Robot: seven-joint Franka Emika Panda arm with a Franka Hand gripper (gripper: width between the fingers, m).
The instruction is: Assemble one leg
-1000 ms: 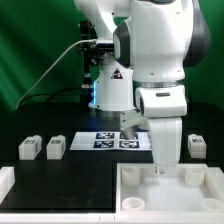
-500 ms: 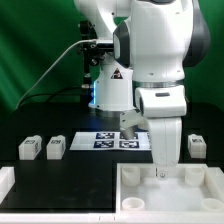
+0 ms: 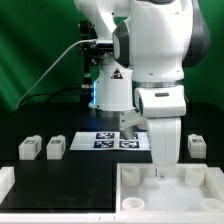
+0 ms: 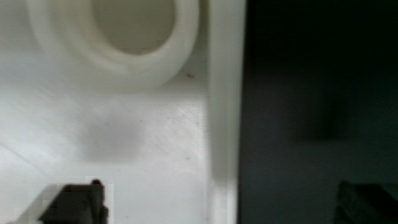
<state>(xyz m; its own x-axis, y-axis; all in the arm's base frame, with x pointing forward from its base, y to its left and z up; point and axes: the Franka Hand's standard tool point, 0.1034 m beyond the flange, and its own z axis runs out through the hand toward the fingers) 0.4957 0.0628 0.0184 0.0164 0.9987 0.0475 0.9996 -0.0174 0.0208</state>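
Observation:
Three legs show in the exterior view, small white blocks with black-and-white tags: two side by side at the left (image 3: 30, 148) (image 3: 56, 147) and one at the right (image 3: 196, 145), all on the black table. My gripper (image 3: 160, 172) reaches down over the far rim of the large white tray-like piece (image 3: 135, 198). In the wrist view my gripper (image 4: 217, 205) is open, its dark fingertips (image 4: 71, 203) wide apart with the white piece's rim between them. Below it lie the white piece's surface (image 4: 125, 120), a round socket (image 4: 134, 35) and the black table beside its edge.
The marker board (image 3: 112, 140) lies on the table behind my gripper. Another white part (image 3: 5, 182) shows at the exterior view's lower left corner. The arm's base and cables stand at the back before a green backdrop.

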